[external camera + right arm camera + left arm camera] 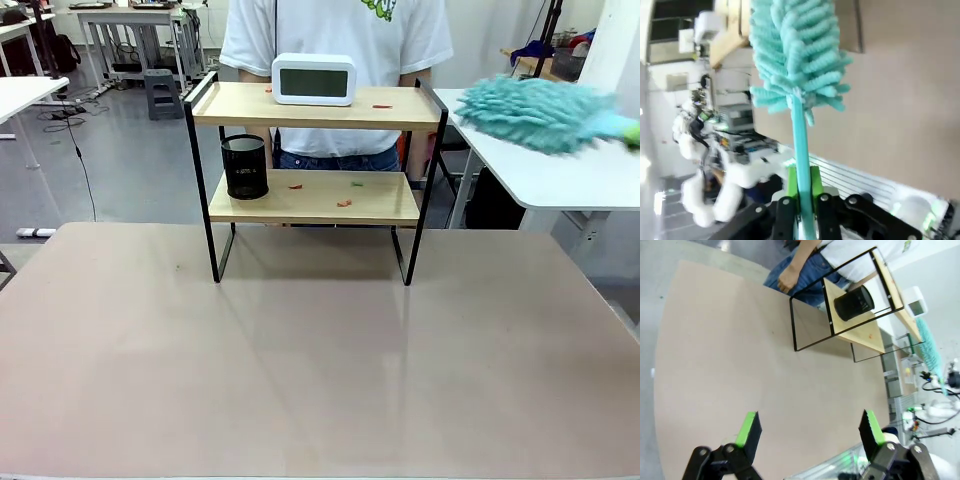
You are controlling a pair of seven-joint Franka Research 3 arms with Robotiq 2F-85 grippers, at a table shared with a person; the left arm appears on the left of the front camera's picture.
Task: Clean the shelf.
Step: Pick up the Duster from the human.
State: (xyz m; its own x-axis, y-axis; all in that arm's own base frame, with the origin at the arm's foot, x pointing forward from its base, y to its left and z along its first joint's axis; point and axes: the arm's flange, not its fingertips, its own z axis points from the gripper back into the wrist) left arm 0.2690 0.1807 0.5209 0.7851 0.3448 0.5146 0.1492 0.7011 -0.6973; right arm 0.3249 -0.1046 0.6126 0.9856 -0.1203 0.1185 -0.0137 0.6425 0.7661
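The shelf [300,207] stands at the table's far middle, two wooden boards in a black frame. Small red and green scraps [344,203] lie on both boards. A white clock [314,79] sits on the top board and a black mesh cup [245,167] on the lower one. A teal fluffy duster [545,112] hovers blurred at the upper right, level with the top board. My right gripper [801,187] is shut on the duster's handle [800,145]. My left gripper [810,427] hangs open over the table, well short of the shelf [860,335].
A person in a white T-shirt [335,30] stands right behind the shelf, one hand [787,277] near its far side. A white side table [560,175] lies to the right, under the duster. The brown tabletop [320,350] stretches in front of the shelf.
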